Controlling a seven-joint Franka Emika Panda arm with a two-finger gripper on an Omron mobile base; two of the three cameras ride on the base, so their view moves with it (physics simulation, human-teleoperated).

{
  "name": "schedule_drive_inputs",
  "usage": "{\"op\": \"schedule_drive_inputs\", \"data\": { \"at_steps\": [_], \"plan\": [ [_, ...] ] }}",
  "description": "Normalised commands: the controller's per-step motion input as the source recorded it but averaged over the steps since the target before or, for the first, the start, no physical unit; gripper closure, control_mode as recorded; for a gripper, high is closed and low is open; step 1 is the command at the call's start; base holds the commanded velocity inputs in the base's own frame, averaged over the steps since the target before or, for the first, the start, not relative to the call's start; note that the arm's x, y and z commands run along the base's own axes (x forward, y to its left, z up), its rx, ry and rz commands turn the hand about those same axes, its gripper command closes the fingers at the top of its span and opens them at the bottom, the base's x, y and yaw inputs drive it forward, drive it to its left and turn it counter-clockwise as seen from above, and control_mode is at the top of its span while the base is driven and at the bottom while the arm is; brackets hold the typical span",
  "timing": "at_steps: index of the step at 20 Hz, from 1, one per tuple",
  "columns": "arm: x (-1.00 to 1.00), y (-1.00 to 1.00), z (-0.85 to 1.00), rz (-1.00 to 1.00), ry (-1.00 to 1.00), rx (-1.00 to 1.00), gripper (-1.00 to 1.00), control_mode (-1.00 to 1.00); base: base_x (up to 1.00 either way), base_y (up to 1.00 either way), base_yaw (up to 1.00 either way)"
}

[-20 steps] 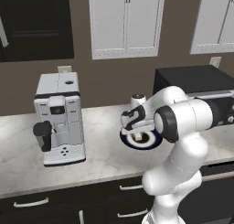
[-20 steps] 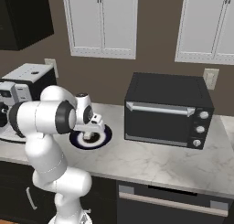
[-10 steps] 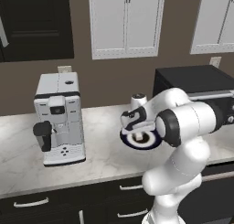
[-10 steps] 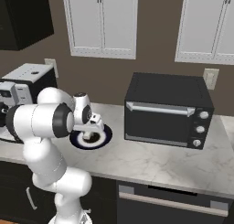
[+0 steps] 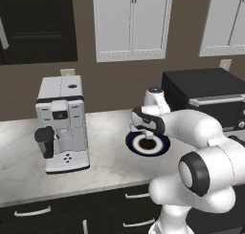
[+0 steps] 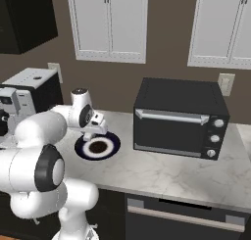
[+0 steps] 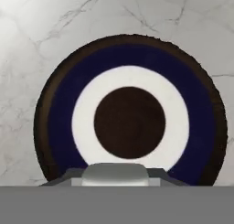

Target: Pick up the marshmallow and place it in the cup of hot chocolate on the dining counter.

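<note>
The marshmallow (image 7: 114,172) shows in the hand view as a pale, soft-looking stub at the lower edge. It is pinched between the dark tips of the gripper (image 7: 114,178), whose jaws are clenched on it. It hangs just above the near rim of a round plate (image 7: 59,127) with a dark-blue band, a white ring and a brown centre.

The plate lies on a white-grey marbled worktop (image 5: 110,161) over dark drawers. A white coffee machine (image 5: 62,123) stands to one side of the plate and a black oven (image 6: 179,116) to the other. White cabinets (image 5: 131,23) hang on the brown wall behind.

The white arm bends forward over the worktop, and its hand points straight down at the plate.
</note>
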Motion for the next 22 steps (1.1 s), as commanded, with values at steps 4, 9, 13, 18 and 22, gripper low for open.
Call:
{"op": "schedule_drive_inputs", "data": {
  "at_steps": [4,9,13,18,22],
  "plan": [
    [-0.57,0.0,0.78,0.14,-0.26,0.09,1.0,-1.0,0.0,0.0,0.0],
    [-0.51,0.14,0.64,0.21,-0.41,0.01,1.0,-1.0,0.0,0.0,0.0],
    [-0.46,0.13,0.58,0.21,-0.41,0.01,1.0,-1.0,0.0,0.0,0.0],
    [-0.41,0.04,0.56,0.2,-0.27,0.12,1.0,-1.0,0.0,0.0,0.0],
    [-0.39,0.06,0.44,0.23,-0.22,0.19,1.0,-1.0,0.0,0.0,0.0]
  ]
}}
